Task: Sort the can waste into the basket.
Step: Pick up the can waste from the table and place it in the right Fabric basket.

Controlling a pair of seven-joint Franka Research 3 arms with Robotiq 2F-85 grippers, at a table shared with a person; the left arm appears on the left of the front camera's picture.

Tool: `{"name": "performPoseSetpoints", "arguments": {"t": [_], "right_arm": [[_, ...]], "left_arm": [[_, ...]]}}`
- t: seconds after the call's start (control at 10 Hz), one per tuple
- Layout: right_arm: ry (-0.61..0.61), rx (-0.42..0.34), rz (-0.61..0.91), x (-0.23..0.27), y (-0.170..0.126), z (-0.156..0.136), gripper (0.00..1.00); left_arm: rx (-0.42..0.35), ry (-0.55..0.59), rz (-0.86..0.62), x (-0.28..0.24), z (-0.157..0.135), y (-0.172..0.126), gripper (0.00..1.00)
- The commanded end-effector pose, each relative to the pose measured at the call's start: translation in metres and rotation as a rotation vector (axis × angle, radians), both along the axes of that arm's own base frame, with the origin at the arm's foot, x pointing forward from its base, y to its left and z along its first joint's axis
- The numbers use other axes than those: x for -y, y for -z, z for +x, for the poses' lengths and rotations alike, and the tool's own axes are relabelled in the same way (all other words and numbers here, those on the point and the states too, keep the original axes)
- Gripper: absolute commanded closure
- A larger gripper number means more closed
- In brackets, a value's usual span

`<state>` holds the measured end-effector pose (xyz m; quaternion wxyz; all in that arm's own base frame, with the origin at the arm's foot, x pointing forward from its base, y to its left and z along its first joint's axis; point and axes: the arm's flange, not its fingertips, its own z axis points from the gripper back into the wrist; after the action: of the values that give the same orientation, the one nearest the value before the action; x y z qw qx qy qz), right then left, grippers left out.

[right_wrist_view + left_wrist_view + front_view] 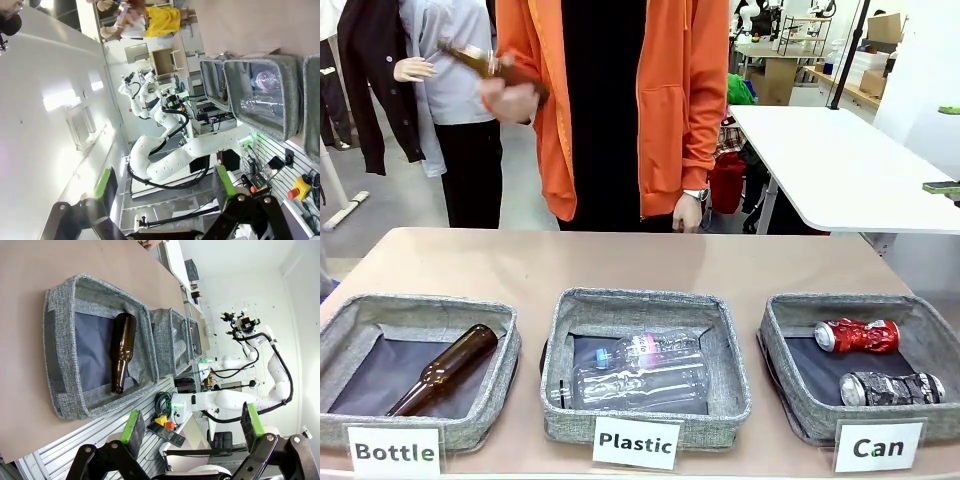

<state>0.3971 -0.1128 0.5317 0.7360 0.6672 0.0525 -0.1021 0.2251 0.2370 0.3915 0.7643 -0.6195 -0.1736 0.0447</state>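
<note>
Both cans lie inside the basket [790,330] signed "Can" at the table's right front corner: the red can [857,336] toward its far side, the silver-black can [891,388] toward its near side, close together. No can lies loose on the table, so the sorting looks done. The left gripper [192,426] hangs off the table's near edge, fingers apart and empty. The right gripper [161,187] is likewise spread, holding nothing. The person's hand [510,98] holds a brown bottle [485,64] above the table's far edge.
</note>
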Motion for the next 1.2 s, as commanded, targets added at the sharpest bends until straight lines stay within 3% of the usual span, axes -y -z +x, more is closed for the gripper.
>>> {"name": "performPoseSetpoints", "arguments": {"t": [0.0,0.9,1.1], "right_arm": [[-0.014,0.02,-0.005,0.004,-0.001,0.0,0.0],[-0.014,0.02,-0.005,0.004,-0.001,0.0,0.0],[-0.014,0.02,-0.005,0.004,-0.001,0.0,0.0]], "left_arm": [[0.01,-0.002,-0.017,-0.001,-0.001,-0.003,0.0],[0.0,0.0,0.0,0.0,0.0,0.0,0.0],[0.086,-0.038,-0.133,-0.075,-0.027,-0.032,0.0]]}}
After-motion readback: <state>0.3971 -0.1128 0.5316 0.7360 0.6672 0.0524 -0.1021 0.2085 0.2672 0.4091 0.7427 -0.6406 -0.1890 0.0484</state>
